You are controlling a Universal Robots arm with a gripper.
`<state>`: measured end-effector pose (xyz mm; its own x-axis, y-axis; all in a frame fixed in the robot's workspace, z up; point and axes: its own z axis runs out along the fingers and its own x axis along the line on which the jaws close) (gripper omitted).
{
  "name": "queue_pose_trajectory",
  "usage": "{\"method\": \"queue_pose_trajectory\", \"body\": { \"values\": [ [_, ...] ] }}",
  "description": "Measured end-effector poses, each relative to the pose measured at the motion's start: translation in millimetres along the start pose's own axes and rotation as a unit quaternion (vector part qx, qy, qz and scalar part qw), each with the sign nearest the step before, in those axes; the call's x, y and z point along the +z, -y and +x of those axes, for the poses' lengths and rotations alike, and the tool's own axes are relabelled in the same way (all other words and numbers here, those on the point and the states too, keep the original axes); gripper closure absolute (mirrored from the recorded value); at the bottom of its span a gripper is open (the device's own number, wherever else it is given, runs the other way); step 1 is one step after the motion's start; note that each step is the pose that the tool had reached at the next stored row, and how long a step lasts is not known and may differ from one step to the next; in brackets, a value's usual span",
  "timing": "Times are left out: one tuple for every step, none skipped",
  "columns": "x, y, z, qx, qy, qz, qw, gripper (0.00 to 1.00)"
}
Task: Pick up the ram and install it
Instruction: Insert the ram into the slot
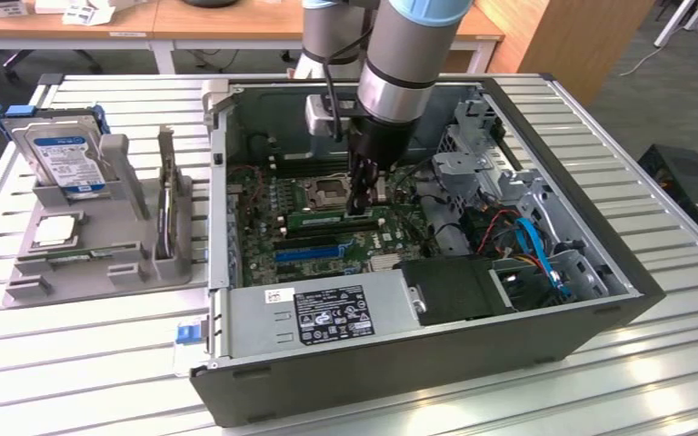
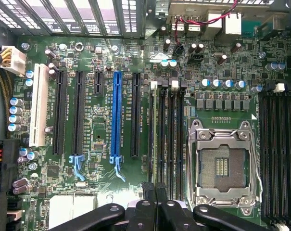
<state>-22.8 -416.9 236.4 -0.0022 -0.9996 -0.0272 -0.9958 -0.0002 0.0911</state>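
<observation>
Hangs with jaws pressed together right above the long thin green ram stick (image 2: 155,134), standing edge-up among the black memory slots (image 2: 176,139), seemingly to push it home.

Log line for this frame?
thin green ram stick: edge-up on green motherboard, near silver-framed processor socket | gripper: shut, tip at stick | held or pressed: unclear
</observation>
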Motion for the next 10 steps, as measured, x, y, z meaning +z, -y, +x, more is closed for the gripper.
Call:
{"method": "queue_pose_trajectory", "body": {
  "values": [
    [0.1, -0.6, 0.0, 0.000, 0.0000, 0.0000, 1.0000, 0.89],
    [0.2, -1.1, 0.0, 0.000, 0.0000, 0.0000, 1.0000, 0.89],
    [0.2, -1.5, 0.0, 0.000, 0.0000, 0.0000, 1.0000, 0.89],
    [0.2, -1.5, 0.0, 0.000, 0.0000, 0.0000, 1.0000, 0.89],
    [0.2, -1.5, 0.0, 0.000, 0.0001, 0.0000, 1.0000, 0.89],
    [0.3, -1.6, 0.0, 0.001, 0.0001, 0.0000, 1.0000, 0.89],
    [0.3, -1.6, 0.0, 0.003, 0.0004, 0.0001, 1.0000, 0.89],
    [0.4, -1.6, -0.1, 0.008, 0.0008, 0.0002, 1.0000, 0.89],
    [0.4, -1.6, 0.0, 0.012, 0.0012, 0.0004, 0.9999, 0.89],
    [0.3, -1.6, 0.0, 0.016, 0.0015, 0.0004, 0.9999, 0.89]
  ]
}}
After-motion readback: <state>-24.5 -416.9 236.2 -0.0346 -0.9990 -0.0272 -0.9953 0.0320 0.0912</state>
